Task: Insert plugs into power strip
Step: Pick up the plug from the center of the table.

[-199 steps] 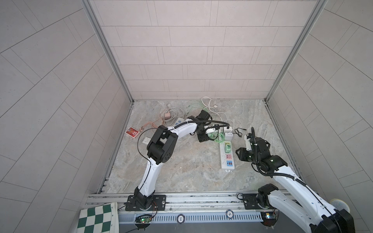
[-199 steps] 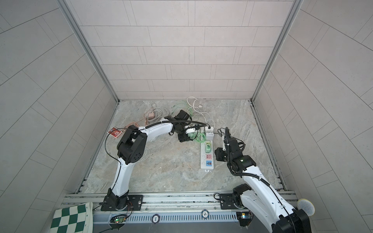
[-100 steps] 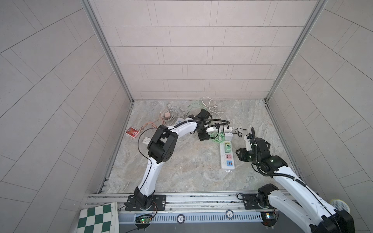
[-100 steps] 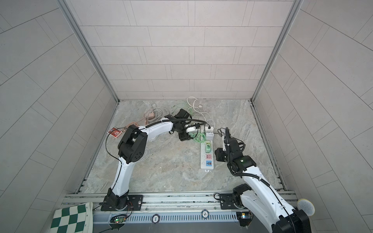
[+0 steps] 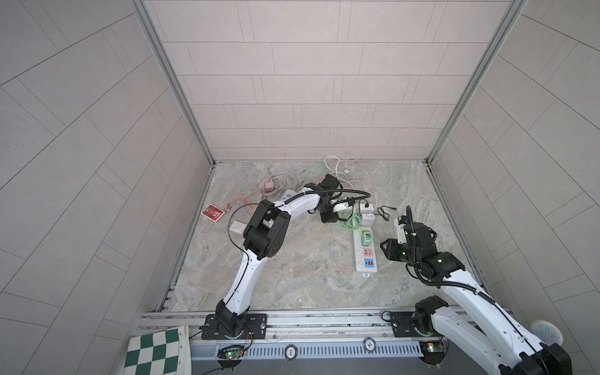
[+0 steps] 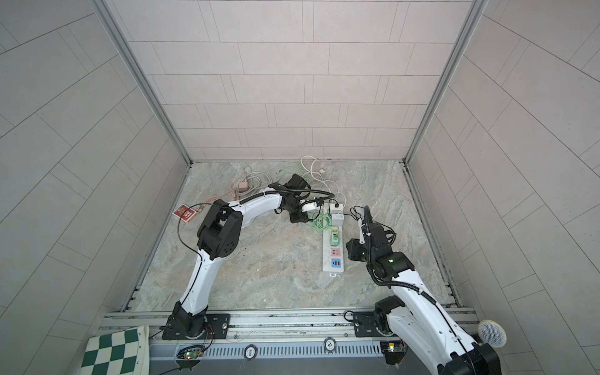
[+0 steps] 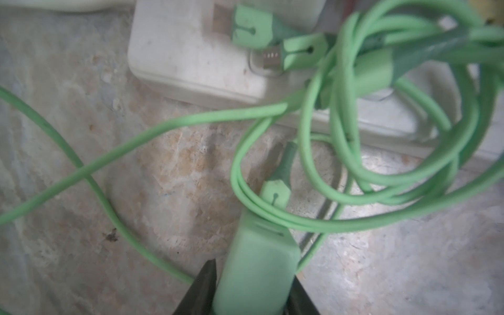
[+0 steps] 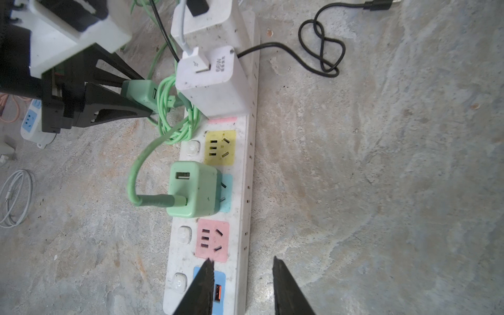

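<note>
The white power strip [image 8: 245,191] lies on the stone floor, seen in both top views [image 5: 366,259] [image 6: 331,259]. A mint green plug [image 8: 193,191] sits in its blue socket with no prongs showing. At the far end a white plug [image 8: 215,84] is seated. The yellow and pink sockets are free. My left gripper [image 7: 253,272] is shut on a flat mint green cable piece [image 7: 259,267], beside the strip's far end and a coil of green cable [image 8: 174,120]. Above the strip's near edge, my right gripper [image 8: 242,259] is open and holds nothing.
A red card pack [image 5: 212,213] lies at the left, with a pink plug and cables [image 5: 268,186] behind it and a white plug [image 5: 237,227] near the left arm. A black cable [image 8: 321,41] curls right of the strip. A white cable coil [image 8: 16,196] lies left.
My left gripper has closed on the mint green cable piece. Both arms have barely shifted.
</note>
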Controlling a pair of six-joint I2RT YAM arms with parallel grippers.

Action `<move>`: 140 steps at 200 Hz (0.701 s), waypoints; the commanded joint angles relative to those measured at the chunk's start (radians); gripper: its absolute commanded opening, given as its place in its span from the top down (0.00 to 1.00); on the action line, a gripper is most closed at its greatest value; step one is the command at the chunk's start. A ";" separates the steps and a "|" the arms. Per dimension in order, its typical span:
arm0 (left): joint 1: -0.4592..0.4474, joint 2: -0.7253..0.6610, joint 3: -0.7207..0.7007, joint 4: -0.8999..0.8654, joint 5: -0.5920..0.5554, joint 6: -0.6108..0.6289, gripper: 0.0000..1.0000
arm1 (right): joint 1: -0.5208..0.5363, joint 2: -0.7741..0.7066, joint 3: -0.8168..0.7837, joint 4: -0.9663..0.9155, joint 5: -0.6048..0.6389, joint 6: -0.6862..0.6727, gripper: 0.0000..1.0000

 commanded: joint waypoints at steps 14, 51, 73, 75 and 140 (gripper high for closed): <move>0.036 -0.019 0.071 -0.122 0.064 -0.048 0.70 | -0.006 -0.001 0.027 -0.035 -0.080 -0.030 0.64; 0.117 -0.206 -0.083 -0.036 0.140 -0.168 0.72 | -0.002 0.026 0.086 -0.048 -0.223 -0.058 0.64; 0.150 -0.326 -0.207 0.058 0.166 -0.266 0.72 | 0.008 0.017 0.109 -0.034 -0.274 -0.060 0.64; 0.152 -0.335 -0.218 0.065 0.166 -0.274 0.72 | 0.009 0.018 0.109 -0.033 -0.280 -0.062 0.64; 0.114 -0.582 -0.481 0.246 -0.197 -0.552 0.72 | 0.076 0.061 0.169 0.087 -0.384 -0.018 0.63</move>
